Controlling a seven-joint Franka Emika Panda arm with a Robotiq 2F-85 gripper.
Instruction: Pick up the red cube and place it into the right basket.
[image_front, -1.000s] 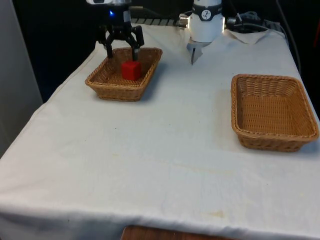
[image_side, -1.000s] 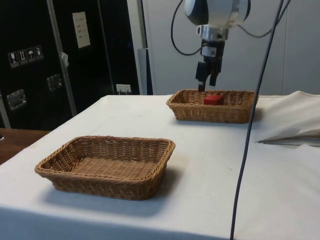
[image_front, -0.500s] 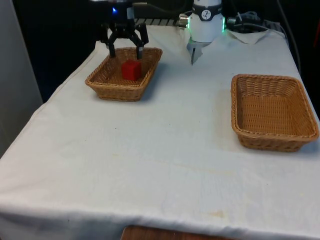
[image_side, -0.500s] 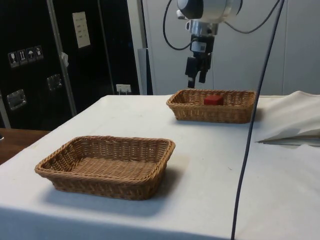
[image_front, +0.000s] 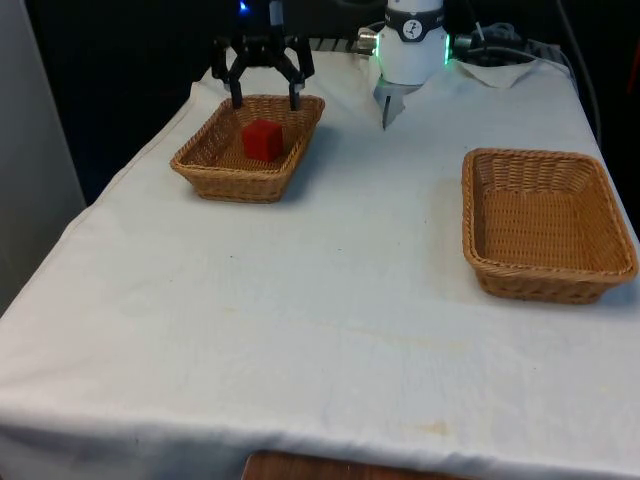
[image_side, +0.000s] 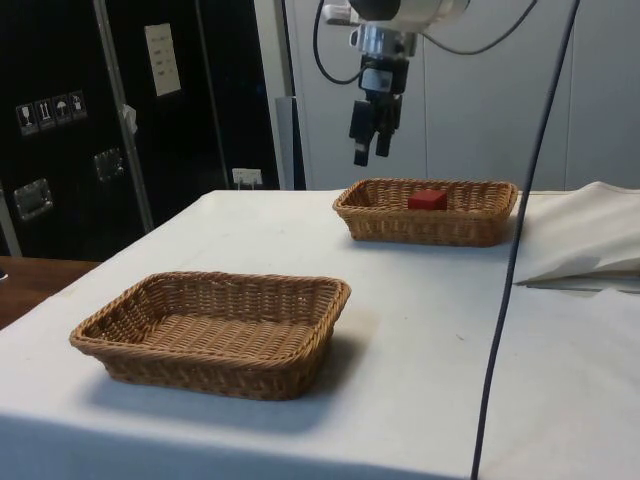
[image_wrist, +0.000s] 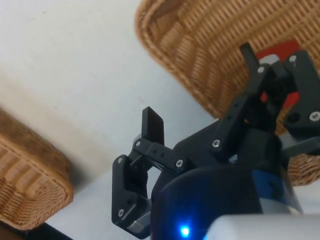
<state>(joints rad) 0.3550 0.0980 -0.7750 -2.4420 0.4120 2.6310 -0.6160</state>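
In wicker basket (image_front: 205, 160): red cube (image_front: 262, 140), apparently unmarked, upright.

A white cloth (image_front: 330, 300) covers the table, with a rumpled fold (image_side: 590, 250) on one side. Dark cabinets (image_side: 130, 110) stand behind, one bearing a pale label (image_side: 162, 59).

lab | cloth-draped table (image_front: 330, 300) | dark cabinets (image_side: 110, 110) | hanging cables (image_side: 520, 230)

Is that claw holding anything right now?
No. The gripper is open and empty, above the basket where the red cube lies.
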